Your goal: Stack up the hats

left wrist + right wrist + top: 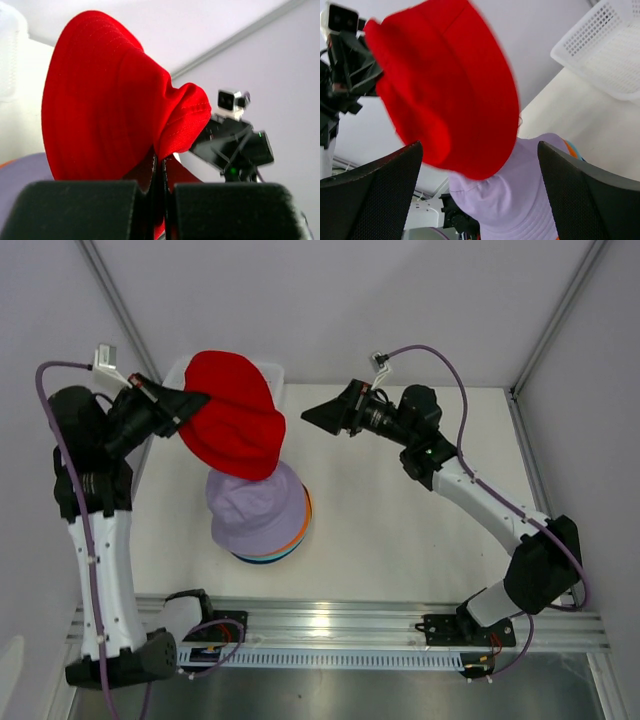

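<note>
The white worktop [400, 540] carries the whole scene, with the left arm [100, 540] and the right arm [490, 505] reaching in from either side toward its far half. A white mesh basket [605, 50] sits at the far edge, partly hidden behind the raised hat in the overhead view.

The red hat [232, 415] is the highest of the hats on show. It is soft, plain red fabric with a round crown and a floppy brim marked by rows of stitching, and it is up in the air, tilted, over the far side of the stack. The left jaws are clamped tight on a fold of its brim, the cloth pinched between the two black pads [75, 210].

Below it the lavender hat [258, 510] sits crown up on top of the stack, on the left part of the worktop, its brim drooping. Under that brim only thin edges show: an orange hat [306, 512] and, lower, a teal hat [270, 558].

The right jaws stand wide apart and hold nothing; they point at the red hat from just beside it, with a small gap between.
</note>
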`<state>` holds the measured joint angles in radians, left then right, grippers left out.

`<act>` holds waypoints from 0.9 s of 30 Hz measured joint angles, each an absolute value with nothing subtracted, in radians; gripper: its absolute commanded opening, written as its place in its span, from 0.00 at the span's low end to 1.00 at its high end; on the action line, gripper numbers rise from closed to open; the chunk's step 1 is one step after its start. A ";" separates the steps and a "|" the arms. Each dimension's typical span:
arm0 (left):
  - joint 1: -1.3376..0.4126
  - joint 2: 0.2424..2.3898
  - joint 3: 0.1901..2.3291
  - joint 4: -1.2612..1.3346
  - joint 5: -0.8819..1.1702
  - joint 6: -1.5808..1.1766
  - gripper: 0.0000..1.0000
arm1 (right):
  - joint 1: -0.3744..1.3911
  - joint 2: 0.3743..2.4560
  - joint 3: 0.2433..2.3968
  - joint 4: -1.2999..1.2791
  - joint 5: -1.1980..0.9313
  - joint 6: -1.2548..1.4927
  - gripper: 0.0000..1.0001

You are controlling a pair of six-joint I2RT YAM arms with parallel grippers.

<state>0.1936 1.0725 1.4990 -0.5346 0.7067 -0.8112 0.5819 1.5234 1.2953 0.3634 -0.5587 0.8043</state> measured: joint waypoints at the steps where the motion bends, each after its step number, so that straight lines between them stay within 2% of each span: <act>1: 0.194 1.031 1.481 -0.540 0.718 -0.810 0.01 | 0.582 1.499 1.285 0.358 -0.552 0.802 0.99; 9: 0.193 0.837 1.295 -0.598 0.743 -0.774 0.01 | 0.607 1.344 1.212 0.306 -0.466 0.735 1.00; 17: 0.193 0.882 1.130 -0.651 0.648 -0.724 0.01 | 0.611 1.340 1.169 0.256 -0.433 0.710 1.00; 19: 0.193 0.910 1.124 -0.658 0.633 -0.712 0.04 | 0.612 1.353 1.160 0.258 -0.434 0.711 1.00; 23: 0.196 0.939 1.133 -0.670 0.607 -0.667 0.23 | 0.612 1.401 1.127 0.277 -0.449 0.730 1.00; 27: 0.207 0.935 1.140 -0.692 0.577 -0.620 0.26 | 0.612 1.463 1.118 0.295 -0.478 0.757 1.00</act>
